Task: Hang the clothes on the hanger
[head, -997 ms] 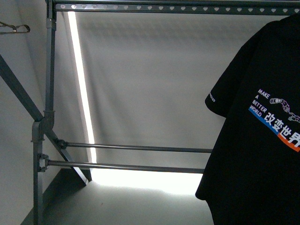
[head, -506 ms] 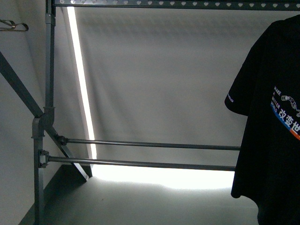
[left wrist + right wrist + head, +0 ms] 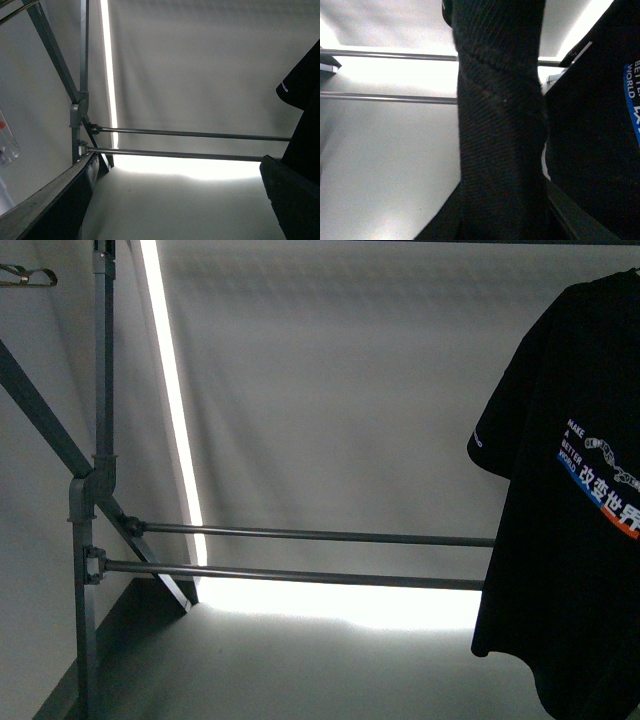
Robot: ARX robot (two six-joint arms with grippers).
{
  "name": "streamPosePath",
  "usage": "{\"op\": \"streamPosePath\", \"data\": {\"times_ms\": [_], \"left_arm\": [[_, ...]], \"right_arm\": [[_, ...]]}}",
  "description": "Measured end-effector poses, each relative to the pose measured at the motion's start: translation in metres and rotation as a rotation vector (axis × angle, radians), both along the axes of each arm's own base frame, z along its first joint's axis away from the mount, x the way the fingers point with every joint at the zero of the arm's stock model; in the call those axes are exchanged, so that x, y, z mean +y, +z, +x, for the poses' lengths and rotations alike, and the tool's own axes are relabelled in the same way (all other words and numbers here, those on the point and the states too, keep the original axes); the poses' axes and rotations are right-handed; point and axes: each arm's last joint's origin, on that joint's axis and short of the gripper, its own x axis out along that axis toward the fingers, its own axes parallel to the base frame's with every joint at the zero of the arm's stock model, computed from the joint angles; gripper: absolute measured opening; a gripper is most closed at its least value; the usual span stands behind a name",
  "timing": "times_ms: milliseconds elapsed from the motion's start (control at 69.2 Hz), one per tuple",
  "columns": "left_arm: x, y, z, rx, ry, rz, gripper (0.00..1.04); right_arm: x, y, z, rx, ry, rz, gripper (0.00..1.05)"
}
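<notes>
Black printed T-shirt (image 3: 570, 540), hanging limp

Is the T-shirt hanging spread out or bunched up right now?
Mostly spread: the T-shirt hangs full length, sleeve and print flat. The right wrist view shows a twisted fold.

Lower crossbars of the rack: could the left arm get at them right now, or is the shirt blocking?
Probably yes. In the left wrist view both crossbars run bare between open fingers; the black T-shirt covers only their far right end, and the left gripper looks empty.
</notes>
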Motion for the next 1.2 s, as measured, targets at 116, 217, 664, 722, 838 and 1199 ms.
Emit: {"op": "streamPosePath", "data": {"times_ms": [116,217,664,722,838,1199], "left_arm": [[0.000,0.000,0.000,0.000,0.000,0.000,0.98],[0.000,0.000,0.000,0.000,0.000,0.000,0.98],[0.000,0.000,0.000,0.000,0.000,0.000,0.98],[0.000,0.000,0.000,0.000,0.000,0.000,0.98],[0.000,0.000,0.000,0.000,0.000,0.000,0.98],[0.000,0.000,0.000,0.000,0.000,0.000,0.98]], "right_arm": [[0.002,-0.001,-0.005,-0.008,0.005,0.004,0.56],[0.006,0.002,-0.012,-0.027,0.020,0.004,0.73],[0.029,0.073,-0.096,-0.366,0.067,-0.027,0.97],[0.033,0.078,-0.113,-0.439,0.059,-0.038,0.97],[0.046,0.082,-0.158,-0.596,0.050,-0.046,0.97],[0.084,0.025,-0.270,-0.748,0.025,0.023,0.76]]}}
